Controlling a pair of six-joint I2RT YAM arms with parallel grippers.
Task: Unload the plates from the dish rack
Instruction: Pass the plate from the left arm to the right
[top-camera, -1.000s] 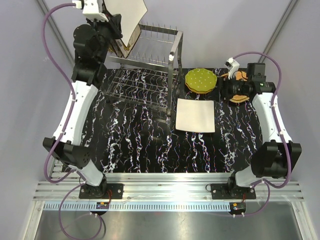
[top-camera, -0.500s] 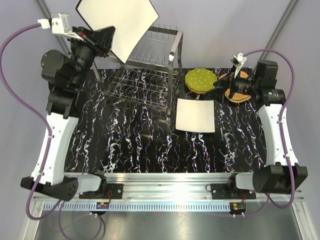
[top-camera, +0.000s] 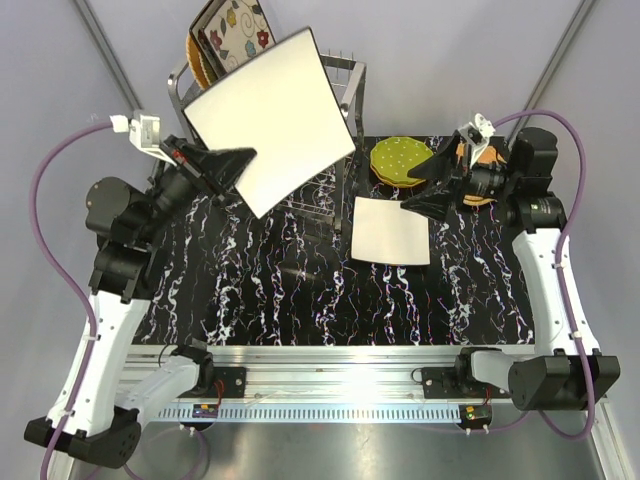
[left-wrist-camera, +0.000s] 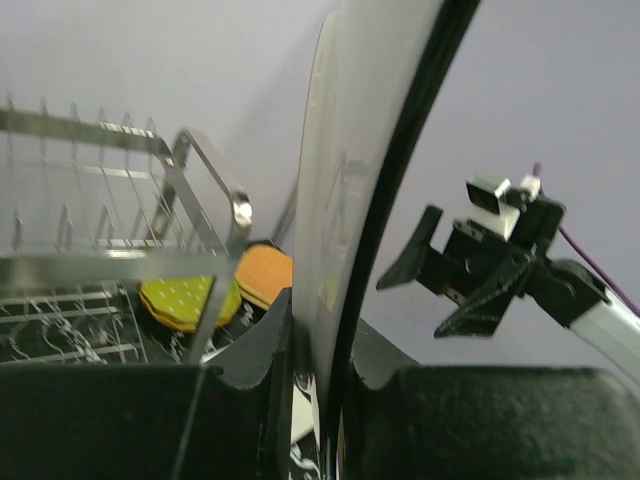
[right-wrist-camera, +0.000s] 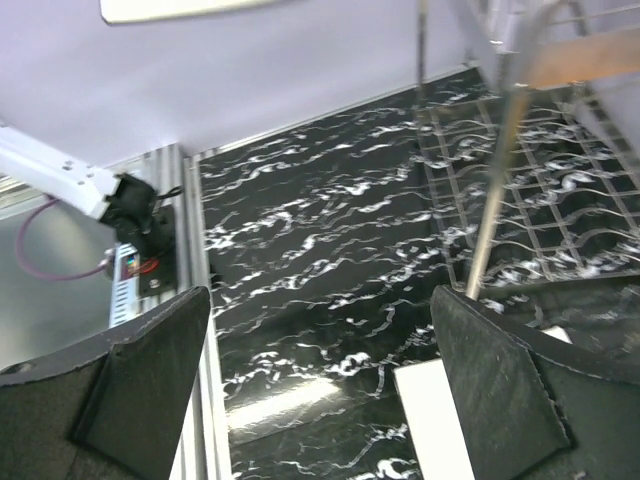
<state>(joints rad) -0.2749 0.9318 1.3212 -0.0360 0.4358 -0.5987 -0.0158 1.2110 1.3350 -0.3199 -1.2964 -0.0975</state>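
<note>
Left gripper (top-camera: 236, 164) first: its jaws are clamped on the lower left edge of a big square cream plate (top-camera: 268, 118), and that plate hangs tilted in the air above the dish rack (top-camera: 352, 92), with its plain pale face toward the overhead camera. From the left wrist it stands edge-on, pinched tight between the two black fingers (left-wrist-camera: 255, 360). It hides much of the rack's top tier. Up at the rack's far-left end, a flowered square plate (top-camera: 238, 30) stands in view, with a round rack wicker plate (top-camera: 196, 58) just beside it on the left. Moving right, past the rack's tall corner post, a stack of green dotted plates (top-camera: 402, 158) sits on the black marbled worktop (top-camera: 260, 280). A flat square cream plate (top-camera: 392, 232) lies just nearer than them. An orange wicker plate (left-wrist-camera: 266, 276) rests just beside the green ones, partly covered by the right arm in the overhead view. And over on that side, the right gripper (top-camera: 432, 184) hovers above the near edge of the green stack, jaws spread wide with nothing between them. Its own camera shows worktop, rack wire and a corner of the flat plate below.
</note>
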